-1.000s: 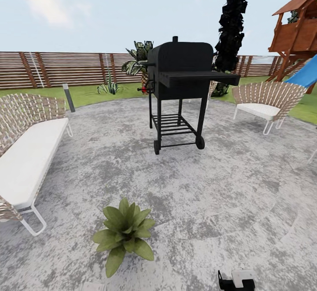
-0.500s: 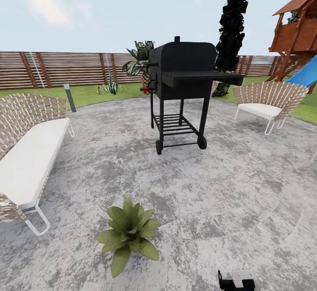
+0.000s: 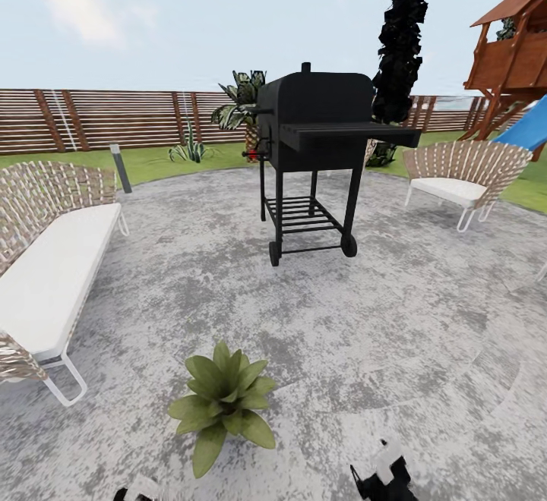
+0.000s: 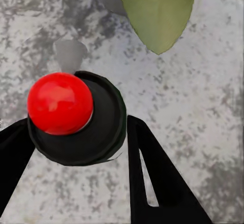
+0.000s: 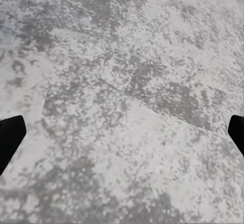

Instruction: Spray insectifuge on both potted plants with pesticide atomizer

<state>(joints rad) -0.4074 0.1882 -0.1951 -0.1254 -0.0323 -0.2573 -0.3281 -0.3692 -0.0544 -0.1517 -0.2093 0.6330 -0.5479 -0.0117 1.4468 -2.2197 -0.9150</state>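
The dark green round-bodied atomizer with a red ball top [image 4: 76, 117] sat clasped between the left gripper's [image 4: 76, 147] black fingers [image 4: 152, 178], above mottled grey paving [image 4: 203, 91]. Just beyond hung a broad leaf of the low green potted rosette [image 3: 222, 402]. The right gripper [image 5: 122, 132] was spread wide, holding nothing. Farther off stood a black wheeled grill [image 3: 315, 159] and a white-cushioned wicker bench [image 3: 45, 266].

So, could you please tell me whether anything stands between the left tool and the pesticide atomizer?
Nothing visible does. The pesticide atomizer, with its red knob, sits between the left tool fingers, which touch both of its sides. A potted plant leaf lies beyond it.
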